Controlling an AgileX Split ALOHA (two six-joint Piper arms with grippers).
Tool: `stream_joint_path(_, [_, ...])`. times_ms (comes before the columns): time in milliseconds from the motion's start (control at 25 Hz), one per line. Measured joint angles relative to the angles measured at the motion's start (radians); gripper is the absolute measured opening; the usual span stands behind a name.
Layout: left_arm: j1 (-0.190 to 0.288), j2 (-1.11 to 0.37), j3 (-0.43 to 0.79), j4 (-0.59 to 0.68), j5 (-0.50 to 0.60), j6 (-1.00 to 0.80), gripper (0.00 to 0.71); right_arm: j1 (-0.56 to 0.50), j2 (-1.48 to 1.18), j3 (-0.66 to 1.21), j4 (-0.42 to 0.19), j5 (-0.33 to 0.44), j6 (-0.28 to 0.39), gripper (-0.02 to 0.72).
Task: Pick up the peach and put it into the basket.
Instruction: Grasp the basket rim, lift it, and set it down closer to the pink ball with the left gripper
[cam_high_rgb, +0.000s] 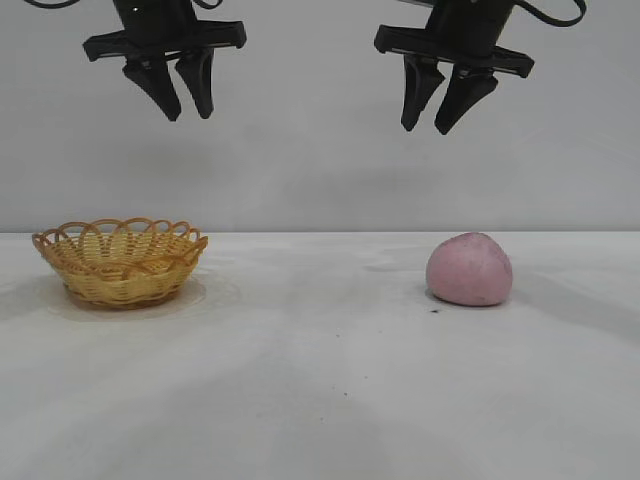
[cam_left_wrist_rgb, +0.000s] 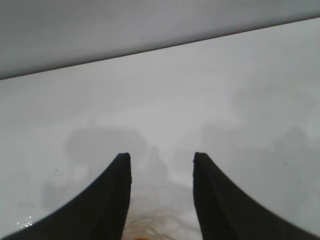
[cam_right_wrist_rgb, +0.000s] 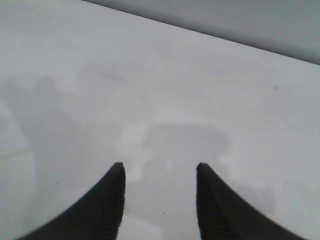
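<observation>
Peach: we found the peach (cam_high_rgb: 469, 269) resting on the table (cam_high_rgb: 320, 400) at the exterior view's right, its slightly pointed top upward, touched by nothing.
Key relation: we saw the right gripper (cam_high_rgb: 436, 110) hanging high above the peach, a little toward the basket side of it; we judged that the coming move would call for a descent with a small outward shift.
Nearer arm: we judged the right arm the nearer to the peach; the left gripper (cam_high_rgb: 184, 96) hung well apart from it, high above the basket.
Long axis: we read the peach as somewhat wider than tall, its width lying across the exterior view.
Right gripper state: its fingers (cam_right_wrist_rgb: 107, 205) stood spread, with only bare table showing between them in the right wrist view.
Left gripper state: its fingers (cam_left_wrist_rgb: 105, 200) stood parted, holding nothing; a tan blur between them may have been the basket, but we could not tell.
Basket: the basket (cam_high_rgb: 121, 260) sat empty on the table at the view's left, well apart from the peach.
Surface: the table was white and matt, with faint shadows and a few dark specks.
Room: a plain pale grey wall (cam_high_rgb: 320, 170) closed the scene behind the table.
</observation>
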Motion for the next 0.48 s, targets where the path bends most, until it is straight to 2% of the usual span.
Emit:
stream_joint_path(320, [0.0, 0.0, 0.0, 0.005, 0.007, 0.002, 0.253, 0.0, 0.0, 0.0, 0.0, 0.0, 0.0, 0.321])
stream_joint_path(480, [0.0, 0.0, 0.0, 0.088, 0.108, 0.054, 0.253, 0.0, 0.0, 0.0, -0.012, 0.013, 0.002, 0.321])
